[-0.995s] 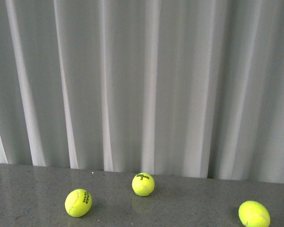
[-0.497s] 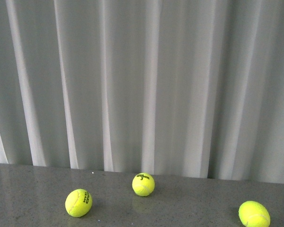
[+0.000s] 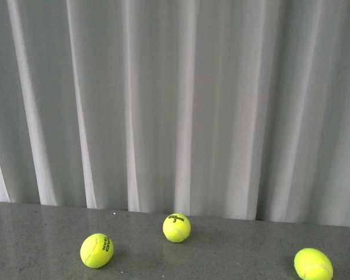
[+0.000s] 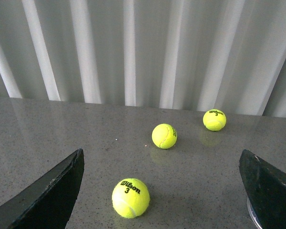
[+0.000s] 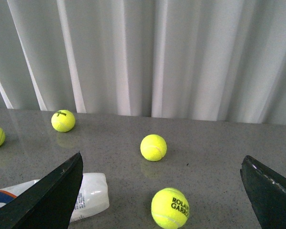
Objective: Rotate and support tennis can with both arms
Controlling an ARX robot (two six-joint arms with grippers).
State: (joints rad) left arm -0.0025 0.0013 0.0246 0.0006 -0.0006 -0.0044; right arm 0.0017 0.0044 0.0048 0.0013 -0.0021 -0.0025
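The tennis can (image 5: 91, 194) lies on its side on the grey table in the right wrist view. Its white end shows, and a bit of blue and orange label pokes out behind one black finger (image 5: 47, 200). My right gripper (image 5: 162, 164) is open and wide, with the can beside that finger and two yellow balls in the gap. My left gripper (image 4: 161, 155) is also open, holding nothing, with a Wilson ball (image 4: 130, 197) lying between its fingers. The front view shows neither the arms nor the can.
Three tennis balls lie on the table (image 3: 41, 233) in the front view: one (image 3: 97, 250), one (image 3: 177, 227) and one (image 3: 313, 264). A Roland Garros ball (image 5: 170, 208) sits close to the right gripper. A white curtain (image 3: 175, 105) closes off the table's far edge.
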